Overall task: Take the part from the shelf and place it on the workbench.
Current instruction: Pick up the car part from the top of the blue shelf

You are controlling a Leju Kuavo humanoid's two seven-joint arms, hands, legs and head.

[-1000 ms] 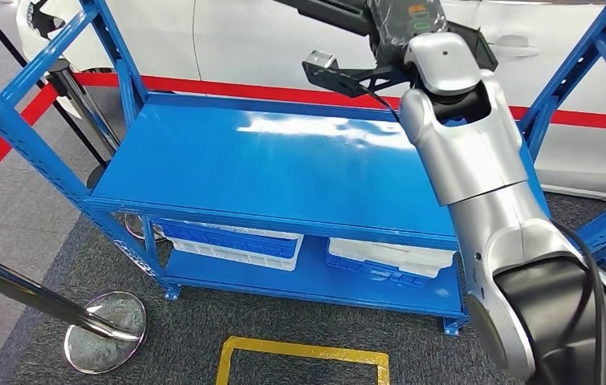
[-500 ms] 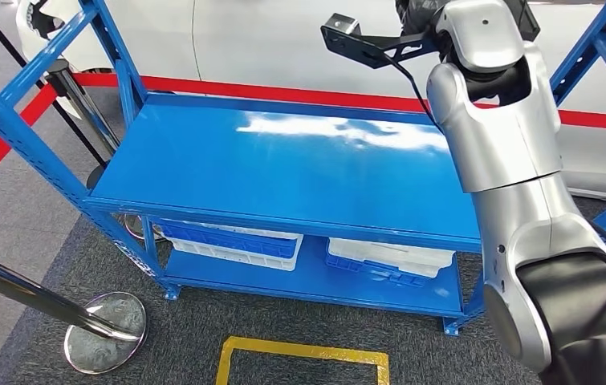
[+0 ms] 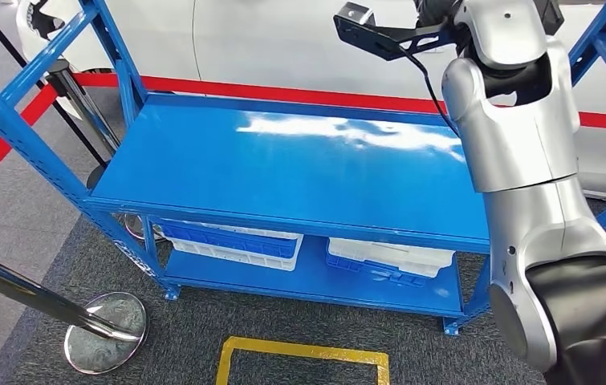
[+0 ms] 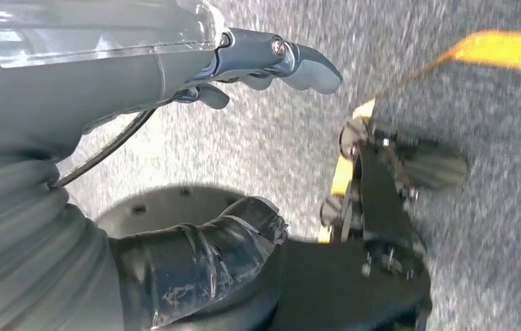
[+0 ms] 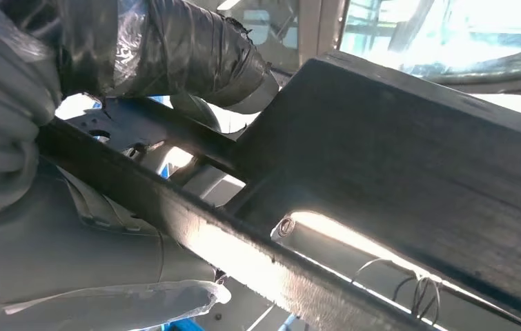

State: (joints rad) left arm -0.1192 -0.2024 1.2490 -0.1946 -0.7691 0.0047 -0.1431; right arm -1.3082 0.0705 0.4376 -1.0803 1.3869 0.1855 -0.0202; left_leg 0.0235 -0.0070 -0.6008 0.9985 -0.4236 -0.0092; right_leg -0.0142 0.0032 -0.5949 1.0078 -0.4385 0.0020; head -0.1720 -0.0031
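Observation:
In the right wrist view, my right hand (image 5: 71, 62) grips a long dark metal part (image 5: 395, 158), its taped thumb lying over one of the part's thin bars. In the head view my right arm (image 3: 516, 160) is raised high at the right of the blue shelf (image 3: 283, 168), and its wrist runs out past the top edge of the picture. The shelf's middle deck is bare. In the left wrist view, my left hand (image 4: 174, 83) hangs over the grey floor with its fingers apart and nothing in it.
Two white and blue trays (image 3: 231, 241) (image 3: 388, 257) lie on the shelf's lowest deck. A stanchion base (image 3: 105, 330) and a yellow floor marking (image 3: 303, 357) are in front of the shelf. A white car (image 3: 283, 40) and a red line stand behind it.
My right arm has risen and swung to the right. The dark part that showed at the top of the head view has gone out of that picture.

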